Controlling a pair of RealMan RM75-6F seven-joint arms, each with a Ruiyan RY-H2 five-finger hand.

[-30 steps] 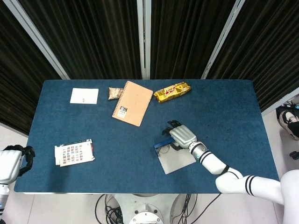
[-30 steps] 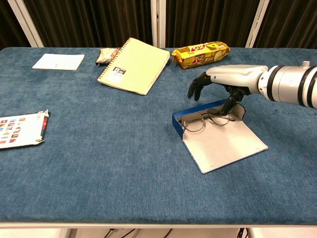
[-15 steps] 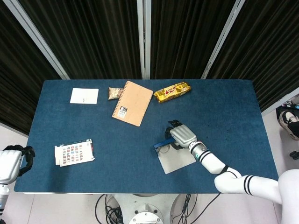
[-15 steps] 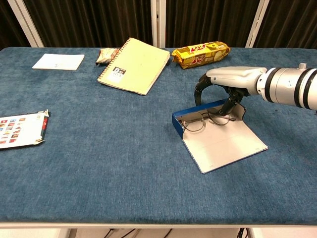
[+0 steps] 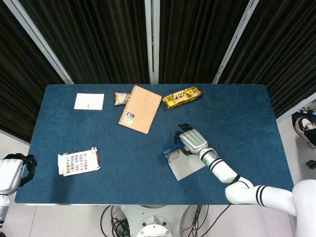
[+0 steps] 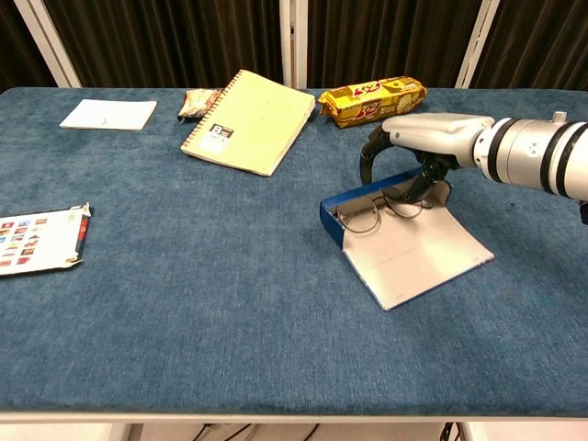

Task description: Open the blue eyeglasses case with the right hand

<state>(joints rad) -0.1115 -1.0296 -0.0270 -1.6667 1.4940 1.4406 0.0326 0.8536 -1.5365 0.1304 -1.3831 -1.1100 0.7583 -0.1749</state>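
Blue eyeglasses case (image 6: 404, 241) is seen lying open in front of the yellow snack packet (image 6: 372, 99), lid flat, glasses (image 6: 377, 209) inside. Right hand (image 6: 424, 141) is arched over its far edge, fingers curled down; actual grip cannot be told. Left hand (image 5: 12, 170) rests off-table, fingers curled.

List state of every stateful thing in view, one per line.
blue eyeglasses case: open, lid flat on the table
eyeglasses: folded, lying in the case
spiral notebook: closed
biscuit packet: sealed
right hand: fingers curled over the case's far edge
left hand: off the table, holding nothing, fingers curled
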